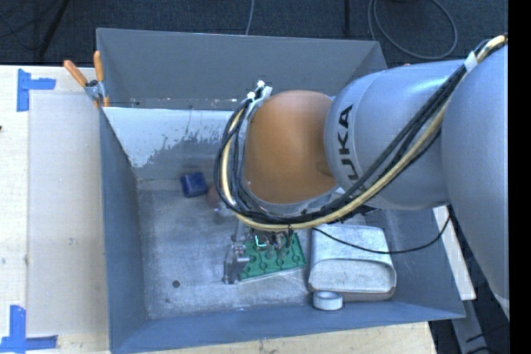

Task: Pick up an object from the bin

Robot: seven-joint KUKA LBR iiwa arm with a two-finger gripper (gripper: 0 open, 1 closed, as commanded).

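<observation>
My gripper (236, 263) pokes out from under the arm's orange cover, low over the front middle of the bin floor. It sits at the left end of a flat green piece with a dotted surface (278, 259), which lies partly under the arm. I cannot make out whether anything is gripped. A small blue block (193, 184) rests on the floor to the upper left, well apart from the gripper.
A flat grey bottle-like container (355, 276) with a round pale cap lies on its side at the front right, just right of the green piece. A white flat item (353, 238) lies behind it. The arm and its cables cover the bin's middle and right.
</observation>
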